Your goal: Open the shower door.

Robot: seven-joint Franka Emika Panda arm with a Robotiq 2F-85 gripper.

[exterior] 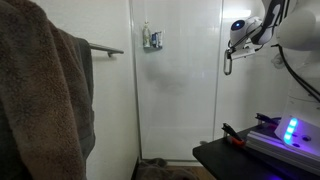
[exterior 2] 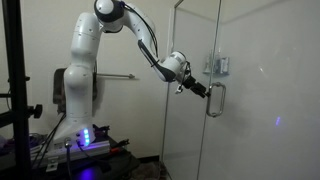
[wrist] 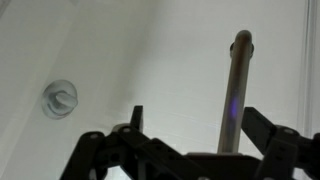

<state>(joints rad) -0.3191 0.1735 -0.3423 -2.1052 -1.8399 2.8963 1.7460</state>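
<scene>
**Q:** What is the gripper doing?

**A:** You are holding it with its jaws spread apart, gripping nothing. In the wrist view its two fingers are standing either side of one chrome handle. The bar is sitting nearer one finger than the other. Whether it is touching that finger cannot be told.

**Q:** Where is the shower door standing?

**A:** It is standing upright directly ahead of the tool, with its clear glass filling the wrist view beyond the fingers. The handle is sitting near one vertical edge of the panel.

**Q:** What is the enclosure holding?

**A:** Beyond the glass, off to one side of the tool, one round pale fitting is showing on the white wall. In an exterior view one small fixture is hanging high up past the glass, too small to identify.

**Q:** What is lying away from the tool?

**A:** One chrome towel bar is projecting from the white wall, well apart from the gripper. One brown towel is hanging in the foreground of that view.
</scene>
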